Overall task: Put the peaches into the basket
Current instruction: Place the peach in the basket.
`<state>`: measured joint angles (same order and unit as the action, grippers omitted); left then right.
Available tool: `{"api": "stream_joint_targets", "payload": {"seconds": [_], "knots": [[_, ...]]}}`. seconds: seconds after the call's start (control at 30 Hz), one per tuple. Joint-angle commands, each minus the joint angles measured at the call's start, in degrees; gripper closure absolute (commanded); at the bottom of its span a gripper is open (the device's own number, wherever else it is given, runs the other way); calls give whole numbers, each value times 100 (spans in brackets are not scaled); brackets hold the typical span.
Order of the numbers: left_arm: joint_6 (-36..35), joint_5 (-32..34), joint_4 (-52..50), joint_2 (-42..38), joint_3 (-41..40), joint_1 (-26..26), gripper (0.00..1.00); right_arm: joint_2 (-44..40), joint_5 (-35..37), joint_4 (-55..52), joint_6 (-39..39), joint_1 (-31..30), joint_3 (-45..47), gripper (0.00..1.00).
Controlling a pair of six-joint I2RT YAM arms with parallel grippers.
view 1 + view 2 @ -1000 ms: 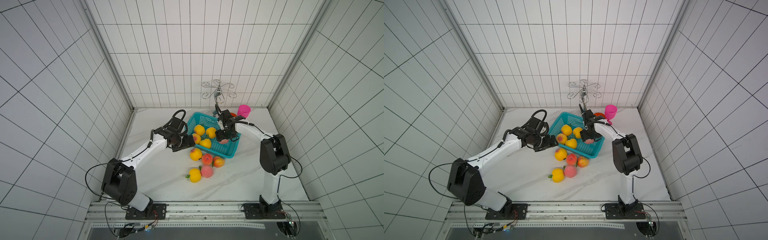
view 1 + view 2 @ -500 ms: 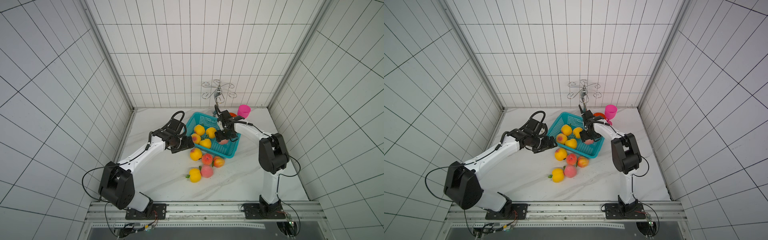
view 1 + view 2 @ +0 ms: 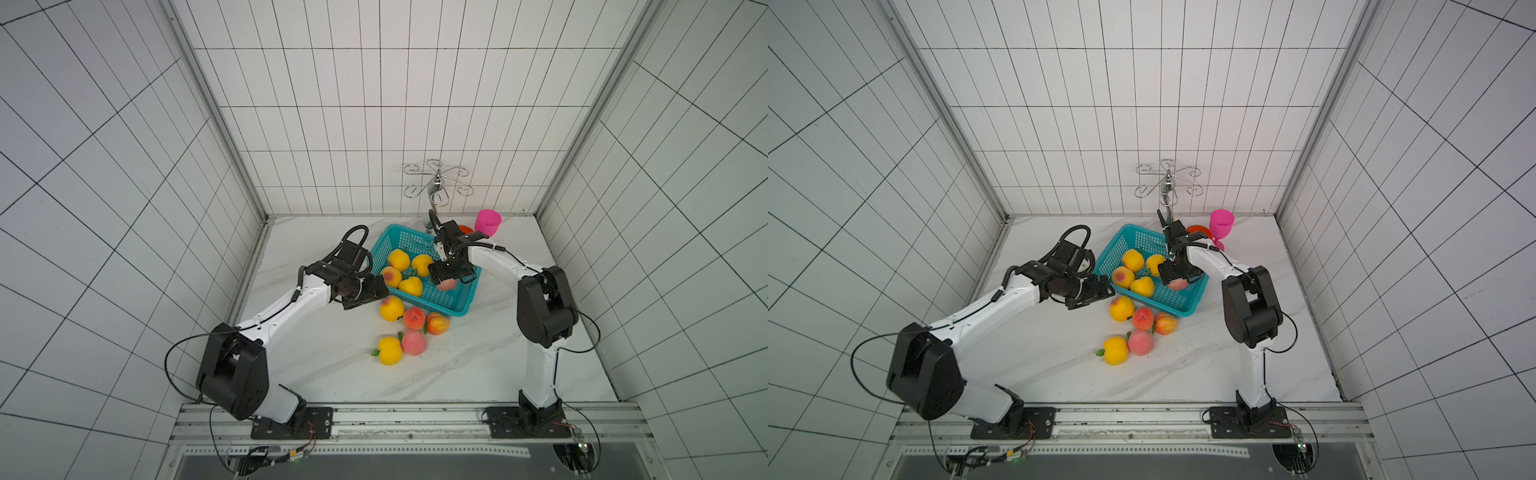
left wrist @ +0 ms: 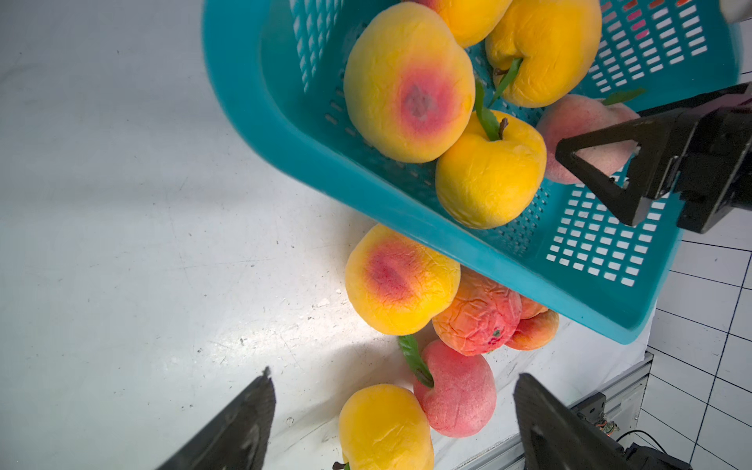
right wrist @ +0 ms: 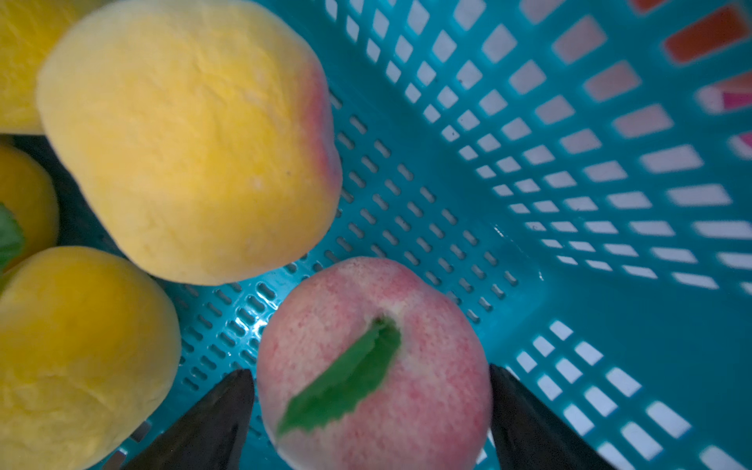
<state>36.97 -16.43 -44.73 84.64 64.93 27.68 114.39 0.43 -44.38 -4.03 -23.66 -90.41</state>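
Peach (pink) sits between right end effector fingers, apparently loose.

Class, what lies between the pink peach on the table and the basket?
A reddish peach and an orange-red peach, side by side, in both top views.

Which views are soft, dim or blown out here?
Right wrist: dim and bluish, with the pink peach and basket soft. Left wrist: a bright glare patch on the table, and the near basket rim is soft. Both top views: evenly lit and sharp, with wide-angle splay at the edges.
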Motion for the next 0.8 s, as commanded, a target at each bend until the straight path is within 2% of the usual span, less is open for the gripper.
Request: {"api": "stream_joint_targets", "payload": {"seconds": [0.0,0.4,0.77], "knots": [[63,-58,322,-44,-141,-13,10,-118,-87,-176,182,-34,-310,7],[184,4,875,34,-415,146,10,-826,-428,-328,193,-68,-333,6],[218,91,1484,184,-723,278,10,-2043,-1252,-352,77,-126,510,6]]}}
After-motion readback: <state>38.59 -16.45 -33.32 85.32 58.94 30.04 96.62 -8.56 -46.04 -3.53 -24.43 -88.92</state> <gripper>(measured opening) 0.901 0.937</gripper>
